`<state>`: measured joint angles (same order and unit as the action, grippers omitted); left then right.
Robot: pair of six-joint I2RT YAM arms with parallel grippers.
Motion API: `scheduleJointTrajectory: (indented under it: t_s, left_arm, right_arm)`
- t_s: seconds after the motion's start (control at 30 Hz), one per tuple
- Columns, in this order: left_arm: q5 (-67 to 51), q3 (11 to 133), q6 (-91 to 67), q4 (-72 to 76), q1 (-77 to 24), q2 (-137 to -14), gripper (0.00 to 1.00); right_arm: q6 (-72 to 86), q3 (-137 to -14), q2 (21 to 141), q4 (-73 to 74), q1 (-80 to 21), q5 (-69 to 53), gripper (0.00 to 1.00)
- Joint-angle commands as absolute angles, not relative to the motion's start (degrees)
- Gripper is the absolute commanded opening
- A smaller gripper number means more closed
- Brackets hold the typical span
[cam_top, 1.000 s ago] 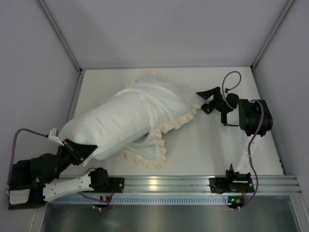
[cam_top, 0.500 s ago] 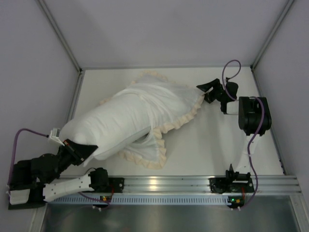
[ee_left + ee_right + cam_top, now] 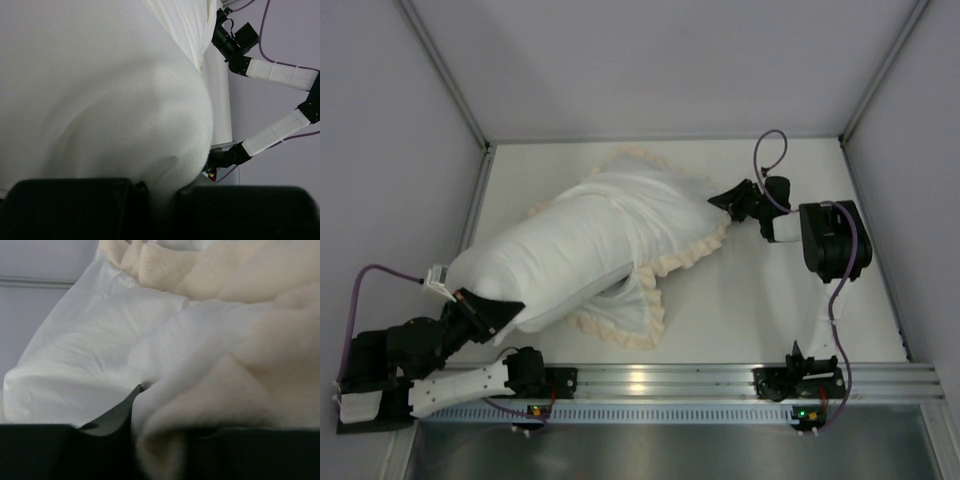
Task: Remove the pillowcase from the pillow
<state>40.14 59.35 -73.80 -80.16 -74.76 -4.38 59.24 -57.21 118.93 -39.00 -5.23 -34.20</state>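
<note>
The plump white pillow lies slantwise on the table, its far half still inside the pillowcase. The pillowcase shows its white face, with a cream frill around it. My left gripper is shut on the pillow's bare near-left end. In the left wrist view the gripper has white pillow cloth pinched between its black fingers. My right gripper is closing on the pillowcase's frill at its right corner. In the right wrist view the gripper has the cream frill bunched between its fingers.
An aluminium rail with both arm bases runs along the near edge. Grey walls and metal posts close in the left, back and right sides. Bare white tabletop shows to the right of the pillow.
My right gripper has moved left to the pillowcase's frilled right corner and is closing on it. The left arm and the pillow have not moved.
</note>
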Motion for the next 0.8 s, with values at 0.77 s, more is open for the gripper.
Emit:
scheduleJointTrajectory:
  t_s: [0.77]
  left_arm:
    - [43.68,79.1,-72.33,-84.11,-72.69,-1.41,0.0]
  right_arm:
    - [36.48,-72.67,79.99,-0.09,17.11,-10.9,0.0]
